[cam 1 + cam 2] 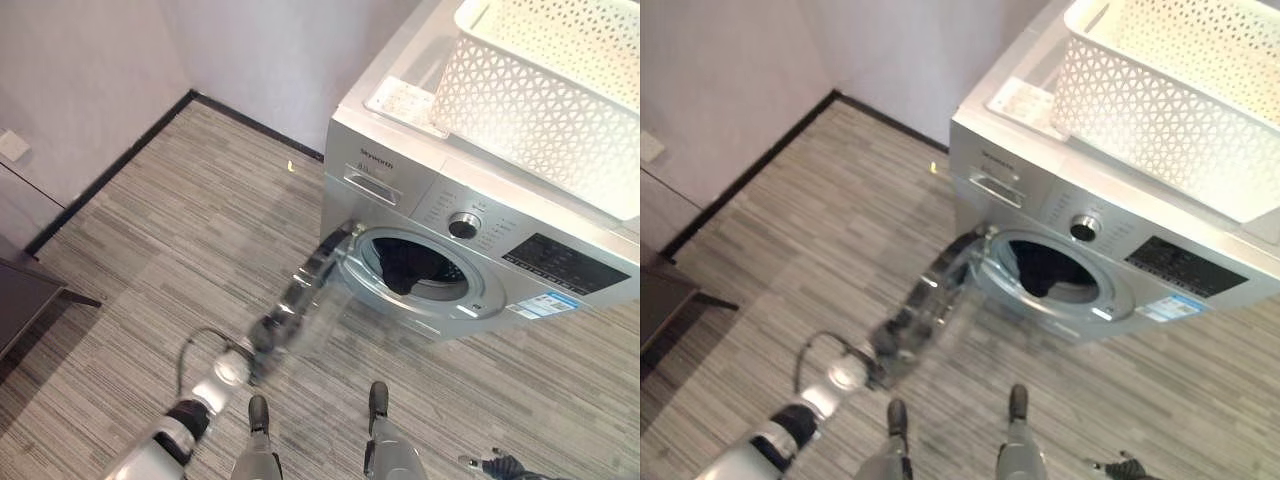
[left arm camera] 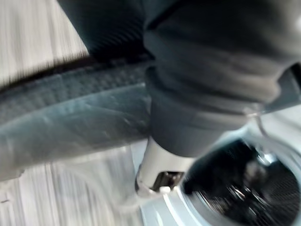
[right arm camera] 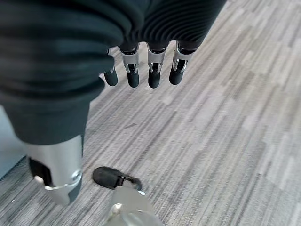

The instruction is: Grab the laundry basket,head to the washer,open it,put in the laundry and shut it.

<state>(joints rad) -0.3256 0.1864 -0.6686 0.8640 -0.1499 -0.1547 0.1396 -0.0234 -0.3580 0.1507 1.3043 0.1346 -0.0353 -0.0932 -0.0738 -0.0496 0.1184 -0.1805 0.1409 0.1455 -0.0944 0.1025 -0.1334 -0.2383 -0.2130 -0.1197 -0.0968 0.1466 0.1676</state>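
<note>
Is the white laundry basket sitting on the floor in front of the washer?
No, the white laundry basket rests on top of the silver washer, above its open drum with dark laundry inside.

Bright, even indoor light, soft and from above. Pale glare on the washer (image 1: 480, 250) top and along the white basket (image 1: 540, 100); dull sheen on the silver front. Deep dark inside the drum (image 1: 410, 265). Faint, soft-edged shadow on the floor (image 1: 200, 230) under the washer. Heavy smear along the left arm (image 1: 170, 440) in both eye views, ghosted and half see-through towards the drum. Close up, blurred all over round the left hand (image 2: 162, 165). Crisp floor grain past the right hand (image 3: 133, 70), dark cover soft.
</note>
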